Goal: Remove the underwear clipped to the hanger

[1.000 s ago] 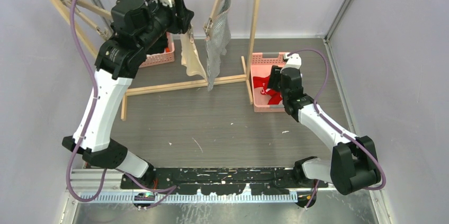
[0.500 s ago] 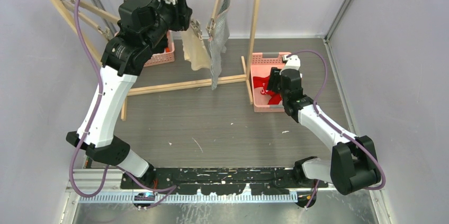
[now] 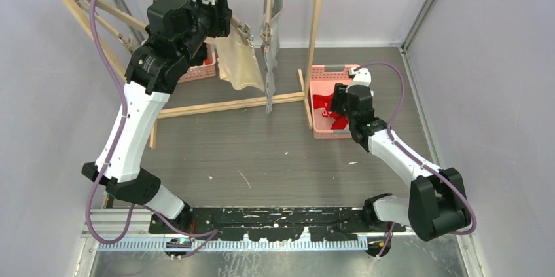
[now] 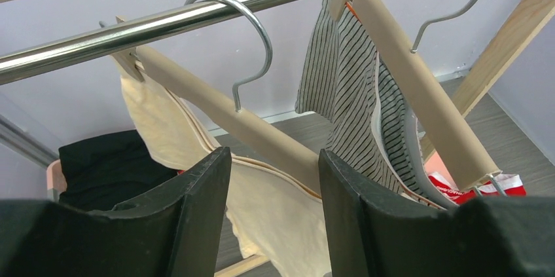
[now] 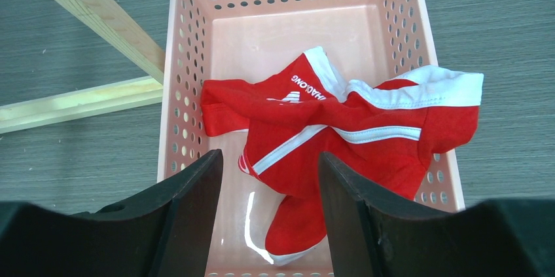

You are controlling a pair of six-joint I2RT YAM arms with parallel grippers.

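The cream-beige underwear (image 3: pixel 241 61) hangs clipped to a wooden hanger (image 4: pixel 262 136) on the metal rail (image 4: pixel 196 16). It also shows in the left wrist view (image 4: pixel 275 211). The grey striped underwear (image 4: pixel 357 93) hangs on a second wooden hanger (image 4: pixel 419 87) to its right, and shows in the top view (image 3: pixel 269 35). My left gripper (image 4: pixel 273 179) is open and empty, just in front of the cream hanger. The red underwear (image 5: pixel 340 133) lies in the pink basket (image 5: pixel 186 93). My right gripper (image 5: pixel 267 185) is open and empty above it.
A wooden rack frame (image 3: pixel 315 35) holds the rail, with a low crossbar (image 3: pixel 222 107). A second pink basket (image 3: pixel 196 67) behind the rack holds folded black clothes (image 4: pixel 105 166). Purple walls stand at the back and right.
My left arm has stayed high at the rail. The cream underwear and its hanger have swung and spread out to the right; the striped one has turned edge-on. The right arm has not moved.
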